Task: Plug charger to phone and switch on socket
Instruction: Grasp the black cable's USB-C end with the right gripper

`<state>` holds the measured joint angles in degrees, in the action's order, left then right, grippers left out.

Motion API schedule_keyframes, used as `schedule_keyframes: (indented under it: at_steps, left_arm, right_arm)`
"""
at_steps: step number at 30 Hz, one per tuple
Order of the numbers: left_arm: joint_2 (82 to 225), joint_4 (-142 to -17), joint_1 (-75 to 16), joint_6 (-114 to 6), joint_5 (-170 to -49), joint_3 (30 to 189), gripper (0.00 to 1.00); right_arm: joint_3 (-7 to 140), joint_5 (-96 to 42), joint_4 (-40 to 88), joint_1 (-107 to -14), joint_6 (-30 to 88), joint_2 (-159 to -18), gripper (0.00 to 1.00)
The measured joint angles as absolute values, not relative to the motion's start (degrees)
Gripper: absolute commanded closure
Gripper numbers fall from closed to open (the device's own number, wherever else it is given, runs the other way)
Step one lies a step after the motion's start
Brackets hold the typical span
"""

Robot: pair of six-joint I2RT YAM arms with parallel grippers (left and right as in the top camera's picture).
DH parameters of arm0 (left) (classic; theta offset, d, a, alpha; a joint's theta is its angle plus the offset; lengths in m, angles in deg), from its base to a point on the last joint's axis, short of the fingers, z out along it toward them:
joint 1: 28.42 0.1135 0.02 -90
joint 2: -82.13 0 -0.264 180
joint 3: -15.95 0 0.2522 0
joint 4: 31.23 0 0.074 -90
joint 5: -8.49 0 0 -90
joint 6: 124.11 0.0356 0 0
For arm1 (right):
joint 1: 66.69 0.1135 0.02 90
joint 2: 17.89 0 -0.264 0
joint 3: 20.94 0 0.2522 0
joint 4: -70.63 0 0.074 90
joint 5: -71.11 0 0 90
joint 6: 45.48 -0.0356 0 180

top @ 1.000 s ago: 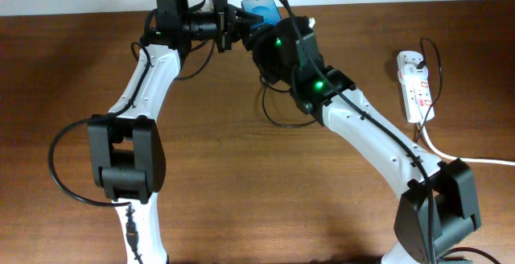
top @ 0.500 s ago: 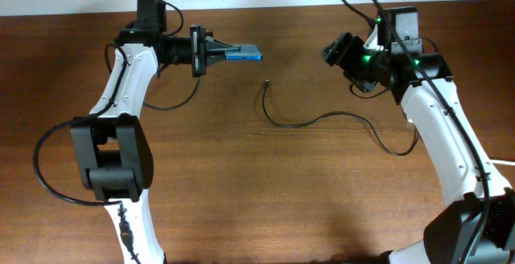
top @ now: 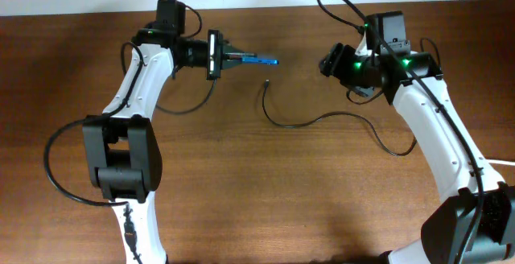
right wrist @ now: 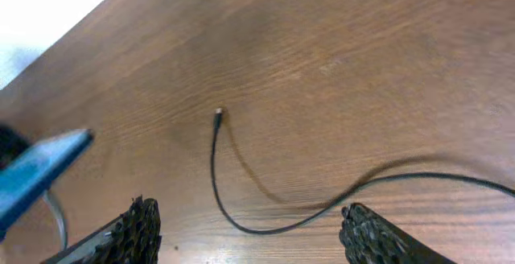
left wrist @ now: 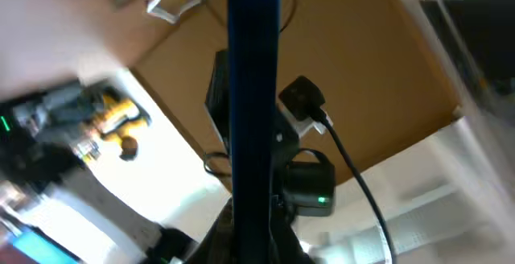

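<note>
Since the left gripper [top: 239, 57] has rolled the clamped phone [top: 261, 59] onto its edge, its port perhaps faces the charger [right wrist: 214, 155], untouched on the table [top: 241, 183]; the right gripper [right wrist: 253, 236] gapes wide, empty.

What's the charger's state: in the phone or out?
Out. The plug tip lies bare on the table, apart from the phone held by the left gripper.

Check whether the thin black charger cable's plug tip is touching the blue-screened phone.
Apart. The overhead view shows bare wooden table between the thin black charger cable's plug tip and the blue-screened phone, which the left gripper holds edge-on.
</note>
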<state>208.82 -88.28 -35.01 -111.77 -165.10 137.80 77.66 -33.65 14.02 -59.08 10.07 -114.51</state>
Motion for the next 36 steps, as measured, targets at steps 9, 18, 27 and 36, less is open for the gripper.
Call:
schedule_keyframes:
  at_steps: [9,18,27,36]
  left_arm:
    - [208.8,-83.0,-26.4,-76.0,-158.0,137.8,1.0]
    - [208.8,-90.7,-20.5,-64.5,-159.5,137.9,1.0]
    - [208.8,-90.7,-20.5,-63.9,-159.5,137.9,1.0]
    - [208.8,-91.1,-20.5,-63.8,-159.1,137.9,1.0]
  right_arm:
    - [77.6,-43.9,22.1,-58.7,14.9,-120.0,0.41]
    - [88.6,-48.3,26.2,-50.8,9.9,-140.7,0.59]
    - [89.2,-50.8,28.3,-49.7,5.8,-149.1,0.64]
    - [89.8,-51.8,31.7,-47.8,7.2,-151.7,0.68]
